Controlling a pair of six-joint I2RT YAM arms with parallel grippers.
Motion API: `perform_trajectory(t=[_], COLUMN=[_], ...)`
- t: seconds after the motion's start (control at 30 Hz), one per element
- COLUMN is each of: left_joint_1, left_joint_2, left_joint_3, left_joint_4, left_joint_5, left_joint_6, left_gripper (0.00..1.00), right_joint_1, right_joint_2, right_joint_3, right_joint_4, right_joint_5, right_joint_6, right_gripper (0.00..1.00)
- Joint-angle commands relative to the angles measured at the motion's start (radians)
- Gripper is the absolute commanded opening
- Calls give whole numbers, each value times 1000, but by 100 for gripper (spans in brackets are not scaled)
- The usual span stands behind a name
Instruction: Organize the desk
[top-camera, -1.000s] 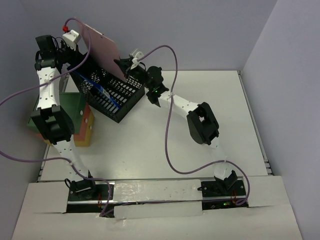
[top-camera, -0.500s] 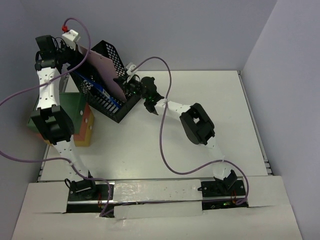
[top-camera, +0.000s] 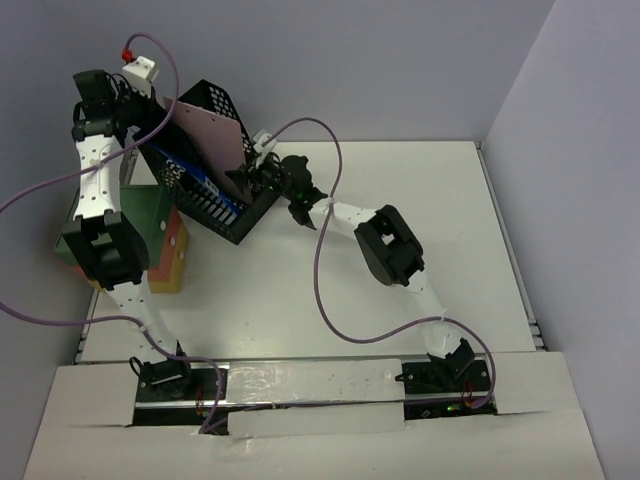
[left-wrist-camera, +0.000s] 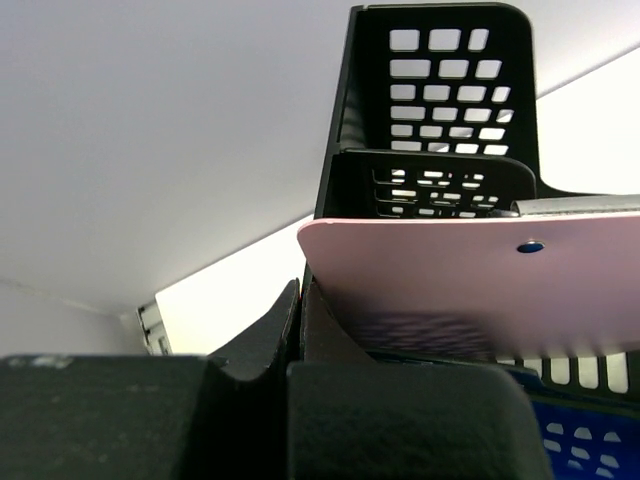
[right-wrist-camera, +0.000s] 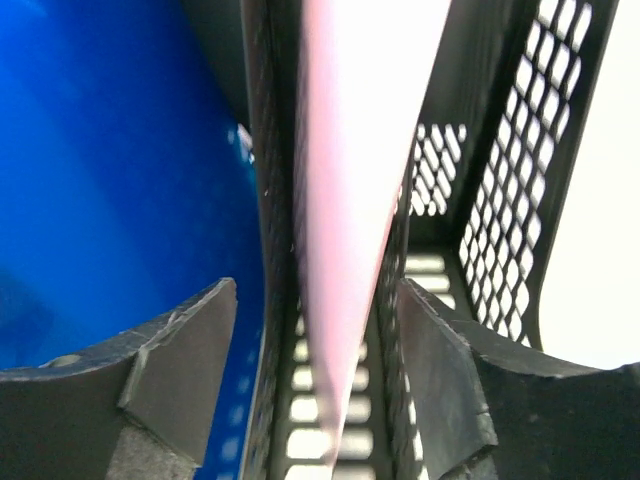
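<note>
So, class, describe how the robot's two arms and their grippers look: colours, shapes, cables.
The left arm and right arm have white links and chunky black joints. Purple cables trail along both. The fingers are dark grey wedges.

Left arm (top-camera: 95, 185) and right arm (top-camera: 345, 212): white links, bulky black joint housings (top-camera: 388, 248). Small black bases (top-camera: 163, 375), one per arm. A thin purple cable (top-camera: 319, 290) trails loose off each arm in long loops. On the left wrist, a white camera block (top-camera: 141, 71) with a red plug (top-camera: 127, 51). Fingers (right-wrist-camera: 175, 375) matte dark grey, blocky, bevelled edges; the left pair (left-wrist-camera: 400, 420) looks the same.
</note>
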Motion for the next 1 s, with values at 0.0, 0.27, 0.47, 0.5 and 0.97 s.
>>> perform_trajectory(t=[0.0, 0.27, 0.47, 0.5, 0.97], left_joint_1=[35, 138, 202, 207, 224], left_joint_2=[-24, -58, -53, -53, -15], left_joint_3=[-49, -95, -91, -94, 54], left_joint_4=[-76, 16, 62, 81, 44], left_joint_5=[-220, -415, -428, -420, -179], left_joint_6=[-75, -95, -15, -2, 124], left_gripper=[0, 0, 0, 0, 0], right_joint_1=[-1, -4, -10, -9, -16], right_joint_2=[-163, -323, -386, -399, -434], right_joint_3=[-81, -259, -351, -367, -419], right_joint_4=[87, 230, 269, 272, 285], right_joint_5=[14, 46, 52, 51, 67], right_joint_6=[-1, -21, -17, -20, -23], right_gripper=[73, 74, 74, 74, 74])
